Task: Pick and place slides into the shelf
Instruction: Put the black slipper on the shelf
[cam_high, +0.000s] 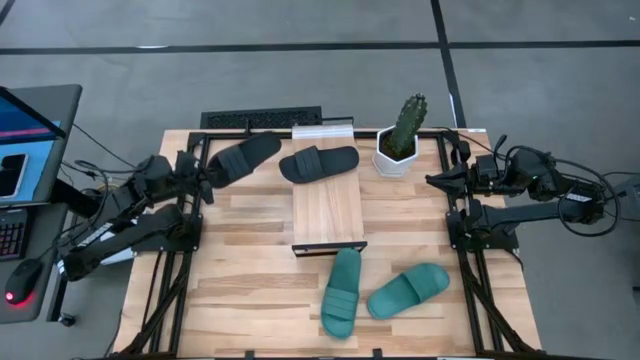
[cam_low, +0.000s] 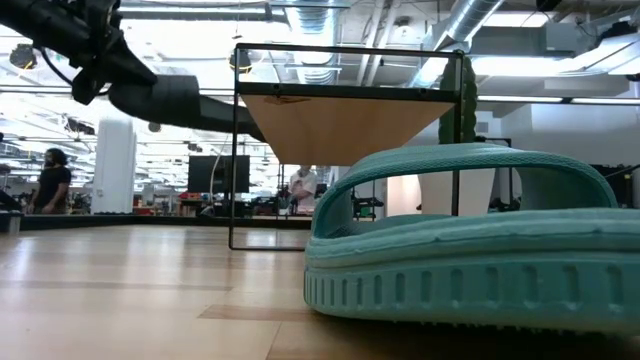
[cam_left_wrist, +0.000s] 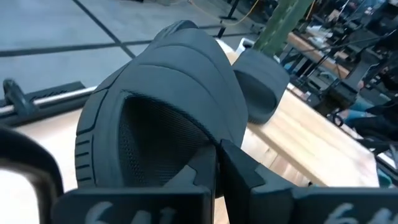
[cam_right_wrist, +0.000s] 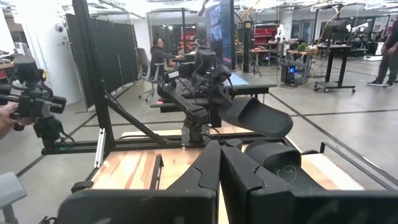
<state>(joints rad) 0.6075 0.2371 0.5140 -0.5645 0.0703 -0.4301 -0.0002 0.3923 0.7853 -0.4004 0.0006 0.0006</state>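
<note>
A black slide (cam_high: 245, 155) hangs in the air over the table's far left, and my left gripper (cam_high: 207, 178) is shut on it. The low view shows this slide (cam_low: 170, 100) clear of the table. A second black slide (cam_high: 318, 163) lies sole down across the far end of the shelf (cam_high: 327, 215). Two teal slides (cam_high: 342, 290) (cam_high: 408, 290) rest on the table near its front edge, one of them (cam_low: 470, 250) filling the low view. My right gripper (cam_high: 433, 180) waits shut at the table's right, holding nothing. My left gripper pinches the black slide's end nearest the arm (cam_left_wrist: 196, 155) between its two fingers (cam_left_wrist: 245, 171). The fingers come from the table's left, slanting slightly down, along the slide's length. The slide is lifted clear and points away from the fingers toward the shelf.
A cactus in a white pot (cam_high: 400, 145) stands just right of the shelf's far end. A flat black thing (cam_high: 262, 119) lies at the table's far edge. Black frame rails (cam_high: 185, 250) run along both table sides. People stand in the room behind (cam_low: 50, 180).
</note>
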